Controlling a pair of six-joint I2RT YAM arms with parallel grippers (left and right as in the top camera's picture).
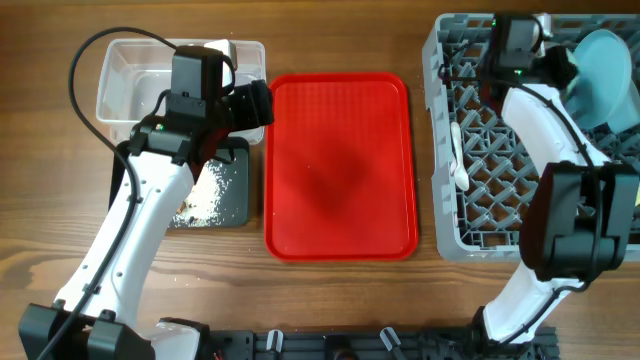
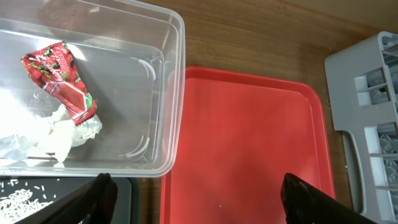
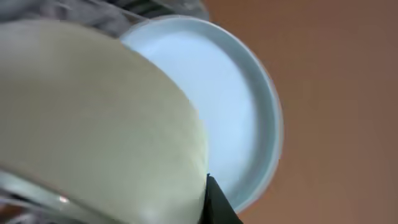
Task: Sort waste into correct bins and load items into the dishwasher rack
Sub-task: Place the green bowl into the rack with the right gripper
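The pale green bowl (image 3: 93,124), tight against the light blue plate (image 3: 239,118) at the dishwasher rack's (image 1: 480,150) far corner, might topple it if the right gripper (image 1: 552,68), its hold unclear to me, shoves; the left gripper (image 2: 199,202) gapes wide, empty.

Overhead view: bright, even, diffuse light; sharp throughout, wood grain of the tabletop (image 1: 60,230) crisp; one soft dark shadow patch at the middle of the red tray (image 1: 340,175). Left wrist view: well lit, sharp; white glare streaks on the walls of the clear tub (image 2: 169,93). Right wrist view: heavily blurred at close range; pale green bowl (image 3: 93,118) and light blue plate (image 3: 239,124) out of focus, rims smeared.
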